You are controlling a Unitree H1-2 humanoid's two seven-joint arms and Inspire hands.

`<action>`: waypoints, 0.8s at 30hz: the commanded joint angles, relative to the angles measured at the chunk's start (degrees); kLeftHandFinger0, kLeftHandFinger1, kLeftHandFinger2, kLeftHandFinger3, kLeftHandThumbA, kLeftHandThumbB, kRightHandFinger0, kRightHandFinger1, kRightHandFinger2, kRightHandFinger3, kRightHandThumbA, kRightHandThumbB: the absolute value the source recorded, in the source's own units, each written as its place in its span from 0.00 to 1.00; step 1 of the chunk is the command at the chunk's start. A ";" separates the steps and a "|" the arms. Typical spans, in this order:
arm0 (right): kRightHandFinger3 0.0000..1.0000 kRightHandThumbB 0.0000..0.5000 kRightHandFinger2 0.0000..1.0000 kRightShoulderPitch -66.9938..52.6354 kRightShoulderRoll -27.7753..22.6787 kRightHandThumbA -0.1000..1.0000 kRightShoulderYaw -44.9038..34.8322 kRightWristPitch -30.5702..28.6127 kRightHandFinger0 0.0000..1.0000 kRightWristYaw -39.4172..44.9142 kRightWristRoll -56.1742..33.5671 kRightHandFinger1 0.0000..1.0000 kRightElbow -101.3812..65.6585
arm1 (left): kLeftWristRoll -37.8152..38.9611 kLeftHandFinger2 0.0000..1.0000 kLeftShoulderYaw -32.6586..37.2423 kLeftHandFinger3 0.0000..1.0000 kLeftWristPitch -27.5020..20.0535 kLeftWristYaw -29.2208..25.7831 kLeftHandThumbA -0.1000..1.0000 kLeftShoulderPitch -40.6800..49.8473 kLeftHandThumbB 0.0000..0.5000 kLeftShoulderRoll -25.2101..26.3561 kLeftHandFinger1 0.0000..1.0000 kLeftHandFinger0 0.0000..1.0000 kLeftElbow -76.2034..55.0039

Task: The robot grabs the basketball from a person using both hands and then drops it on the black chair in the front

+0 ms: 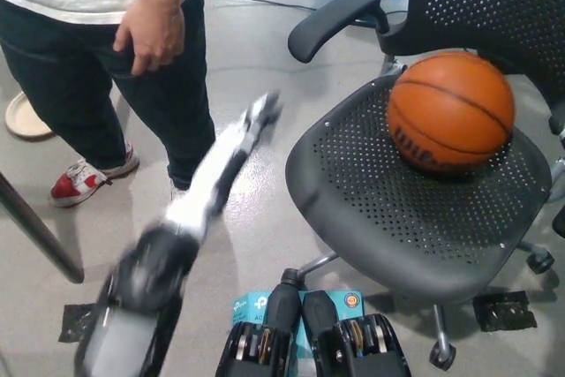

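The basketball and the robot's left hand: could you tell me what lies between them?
In the head view, bare grey floor and the perforated front of the black chair seat separate the blurred left hand from the basketball on that seat.

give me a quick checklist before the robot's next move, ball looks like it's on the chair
1. Basketball on the black chair seat: ok, it sits at the back of the seat against the backrest.
2. Ball free of any robot hand: ok, nothing touches it.
3. Left robot hand open or shut: cannot tell, it is motion-blurred.
4. Right robot hand: cannot tell, not in view.
5. Person apart from the left arm: ok in this view, but they stand close beside it.
6. Ball at rest: no, it still moves a little and looks slightly blurred.
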State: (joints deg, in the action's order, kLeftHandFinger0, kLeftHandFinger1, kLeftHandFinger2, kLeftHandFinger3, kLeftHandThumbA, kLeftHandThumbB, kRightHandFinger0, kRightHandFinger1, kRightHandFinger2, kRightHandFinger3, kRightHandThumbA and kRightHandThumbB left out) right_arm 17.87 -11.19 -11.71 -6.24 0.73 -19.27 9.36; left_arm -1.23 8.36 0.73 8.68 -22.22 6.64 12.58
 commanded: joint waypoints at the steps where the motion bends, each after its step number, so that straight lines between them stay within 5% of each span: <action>1: 1.00 0.43 1.00 -3.33 2.40 1.00 3.58 -8.10 1.00 1.14 7.42 1.00 -3.54 | 2.94 1.00 -2.35 1.00 -8.17 0.74 1.00 4.82 0.26 0.73 1.00 1.00 -5.19; 5: 1.00 0.39 1.00 -8.19 6.35 1.00 9.13 -9.85 1.00 2.17 9.80 1.00 -3.42 | 5.14 1.00 -6.92 1.00 -9.26 -0.67 1.00 13.30 0.29 0.46 1.00 1.00 -9.67; 8: 1.00 0.40 1.00 -10.75 7.68 1.00 11.82 -11.27 1.00 2.45 11.99 1.00 -2.27 | 4.17 1.00 -9.12 1.00 -14.24 -1.35 1.00 16.32 0.26 0.96 1.00 1.00 -8.15; 11: 1.00 0.39 1.00 -12.40 7.79 1.00 13.82 -13.62 1.00 2.66 14.10 1.00 -0.43 | 2.65 1.00 -10.63 1.00 -17.12 -2.29 1.00 17.23 0.28 1.25 1.00 1.00 -5.42; 14: 1.00 0.51 1.00 -12.12 7.85 1.00 14.05 -15.88 1.00 2.43 13.83 1.00 4.77 | 1.09 1.00 -11.40 1.00 -19.69 -2.97 1.00 17.34 0.28 1.98 1.00 1.00 -1.17; 24: 1.00 0.45 1.00 -12.51 7.15 1.00 12.08 -18.31 1.00 3.55 11.19 1.00 12.90 | -4.08 1.00 -11.22 1.00 -25.49 -6.54 1.00 16.78 0.36 2.58 1.00 1.00 8.92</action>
State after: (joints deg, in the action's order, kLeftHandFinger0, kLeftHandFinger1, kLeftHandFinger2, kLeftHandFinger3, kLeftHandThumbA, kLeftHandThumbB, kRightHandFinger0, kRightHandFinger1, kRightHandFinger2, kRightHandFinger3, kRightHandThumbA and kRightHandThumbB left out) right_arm 5.12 -3.77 1.43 -20.12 2.80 -6.99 22.61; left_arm -2.00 -2.68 -18.76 5.35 -4.50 8.06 20.40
